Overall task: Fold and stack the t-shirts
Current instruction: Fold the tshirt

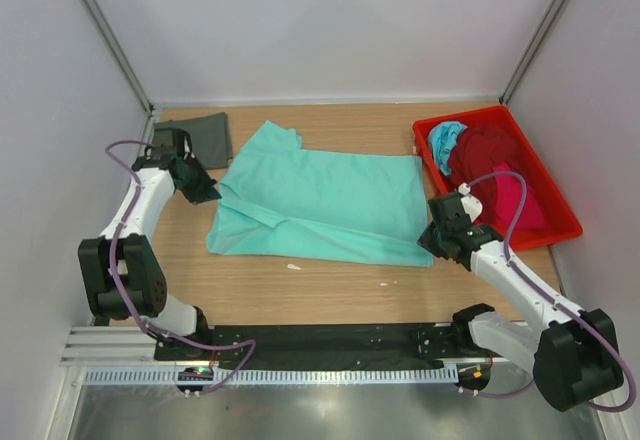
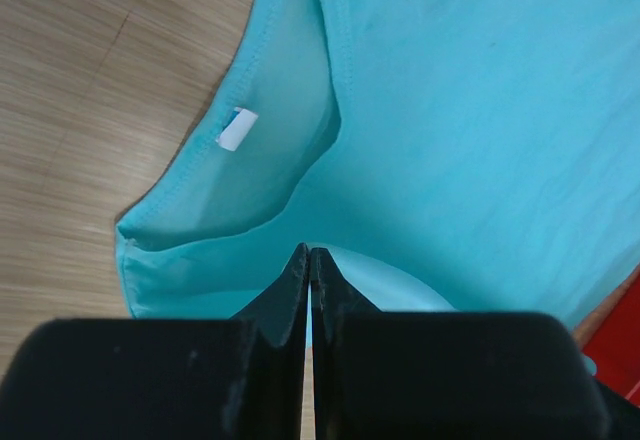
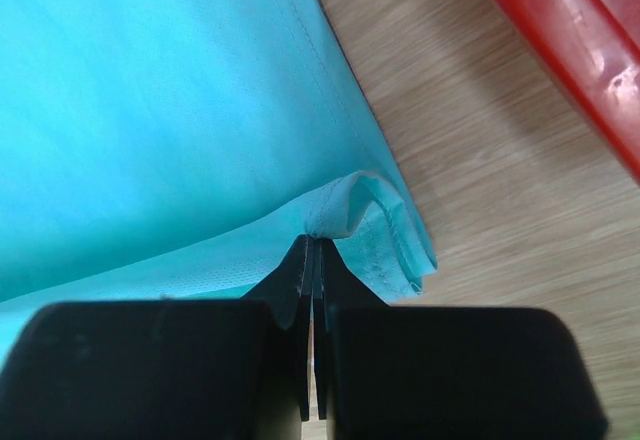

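Shirt status: mint green t-shirt [image 1: 320, 205] spread on table [image 1: 330, 285] centre | I see left gripper [image 2: 309, 252] clamped on its fabric beside the collar | right gripper [image 3: 312, 242] pinching its hem corner near red tray [image 1: 545, 175] | dark grey t-shirt [image 1: 205, 138] lies at far-left corner

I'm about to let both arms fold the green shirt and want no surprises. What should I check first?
1. Left gripper shut on the mint green t-shirt near the collar: ok.
2. Right gripper shut on its hem corner: ok.
3. Shirt lying smooth: not ok, creased at its left.
4. Red tray apart from the gripped corner: ok.
5. Both cloth layers caught in each pinch: cannot tell.
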`<control>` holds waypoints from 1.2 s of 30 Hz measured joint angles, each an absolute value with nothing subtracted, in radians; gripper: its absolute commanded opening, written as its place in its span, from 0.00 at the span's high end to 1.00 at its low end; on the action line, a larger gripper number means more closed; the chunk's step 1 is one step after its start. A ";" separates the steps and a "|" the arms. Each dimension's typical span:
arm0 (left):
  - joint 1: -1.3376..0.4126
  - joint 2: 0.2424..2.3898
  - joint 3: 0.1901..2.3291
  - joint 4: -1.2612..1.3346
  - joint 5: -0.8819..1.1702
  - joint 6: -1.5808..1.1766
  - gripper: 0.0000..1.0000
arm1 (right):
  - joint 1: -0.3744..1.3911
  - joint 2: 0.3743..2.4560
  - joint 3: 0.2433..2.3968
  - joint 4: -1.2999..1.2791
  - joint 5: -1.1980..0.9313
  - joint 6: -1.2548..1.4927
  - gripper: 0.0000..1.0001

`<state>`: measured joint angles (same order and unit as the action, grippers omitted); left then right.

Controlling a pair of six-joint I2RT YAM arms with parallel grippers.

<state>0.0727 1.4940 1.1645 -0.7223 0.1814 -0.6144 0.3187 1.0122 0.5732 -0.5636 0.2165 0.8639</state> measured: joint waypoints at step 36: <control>-0.140 1.505 1.254 -0.827 -0.223 -0.583 0.54 | 0.319 1.224 0.805 -0.568 0.260 0.735 0.74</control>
<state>-0.1402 1.5047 1.2545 -0.8272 -0.2230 -0.5827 0.3187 1.2236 0.8047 -0.5678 0.2600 0.7345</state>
